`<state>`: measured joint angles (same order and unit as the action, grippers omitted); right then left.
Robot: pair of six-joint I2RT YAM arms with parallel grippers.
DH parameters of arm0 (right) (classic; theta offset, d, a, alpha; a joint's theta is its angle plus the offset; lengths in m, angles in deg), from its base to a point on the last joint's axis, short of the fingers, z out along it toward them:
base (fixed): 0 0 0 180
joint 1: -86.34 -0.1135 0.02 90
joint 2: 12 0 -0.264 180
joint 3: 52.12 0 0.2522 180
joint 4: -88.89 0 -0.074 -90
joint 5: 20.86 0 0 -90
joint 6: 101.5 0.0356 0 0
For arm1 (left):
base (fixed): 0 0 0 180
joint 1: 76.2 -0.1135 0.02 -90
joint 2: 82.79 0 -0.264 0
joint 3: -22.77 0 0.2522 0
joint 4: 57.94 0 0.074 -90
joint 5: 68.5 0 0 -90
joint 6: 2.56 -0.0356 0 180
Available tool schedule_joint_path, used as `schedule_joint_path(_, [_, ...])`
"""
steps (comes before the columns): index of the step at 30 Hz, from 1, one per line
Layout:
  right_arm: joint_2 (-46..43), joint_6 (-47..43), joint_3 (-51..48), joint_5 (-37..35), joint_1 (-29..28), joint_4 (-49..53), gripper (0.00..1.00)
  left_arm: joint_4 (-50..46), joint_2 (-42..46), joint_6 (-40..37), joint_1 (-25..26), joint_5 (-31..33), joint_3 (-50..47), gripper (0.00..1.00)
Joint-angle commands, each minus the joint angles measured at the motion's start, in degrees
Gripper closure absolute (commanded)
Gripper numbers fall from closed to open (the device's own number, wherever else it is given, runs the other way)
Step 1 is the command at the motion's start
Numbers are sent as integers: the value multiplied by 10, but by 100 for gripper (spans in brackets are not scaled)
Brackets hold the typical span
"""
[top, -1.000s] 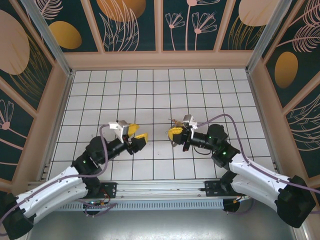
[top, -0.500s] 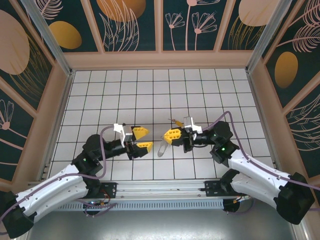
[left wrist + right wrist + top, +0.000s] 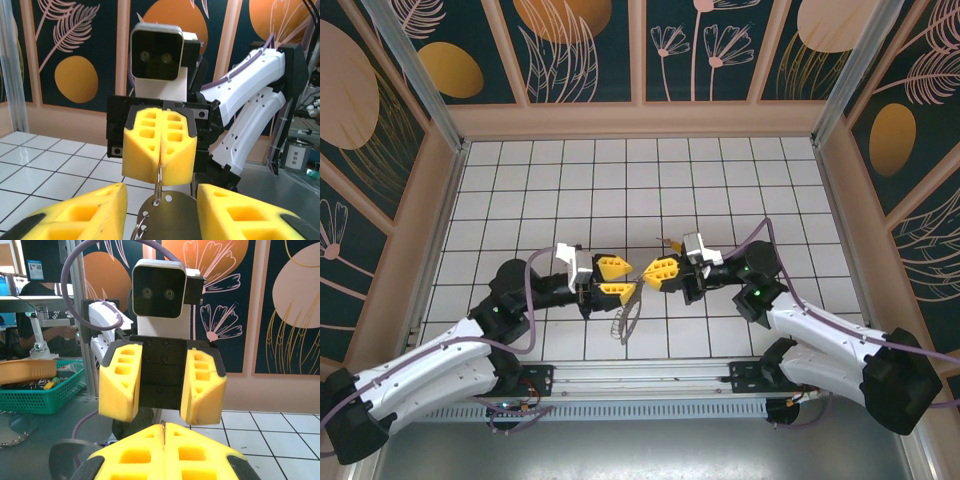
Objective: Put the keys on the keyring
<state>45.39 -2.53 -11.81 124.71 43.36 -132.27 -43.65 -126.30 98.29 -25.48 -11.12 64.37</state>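
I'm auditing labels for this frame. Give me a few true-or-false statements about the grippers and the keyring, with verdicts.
1. The right gripper is shut on the metal ring of the keyring. True.
2. The left gripper is shut as well. False: its fingers stand apart.
3. The keyring lies flat on the table, away from both grippers. False: it hangs from the right gripper, between the left gripper's open fingers.
4. The two grippers face each other, tip to tip. True.
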Motion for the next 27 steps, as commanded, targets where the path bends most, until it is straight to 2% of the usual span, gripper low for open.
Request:
schedule_joint_path(1, [2,14,21,8,-5,-62,100,7,-10,-22,6,-9,20,63])
schedule_joint_path(13, [10,16,11,3,-6,-72,100,13,-40,-25,10,-4,28,78])
schedule_joint_path(18, [6,20,-2,-4,-7,-82,100,19,-47,-25,12,0,28,100])
schedule_joint_path(27, [-20,-2,-14,-30,-7,-35,100,-14,-29,-52,12,26,30,100])
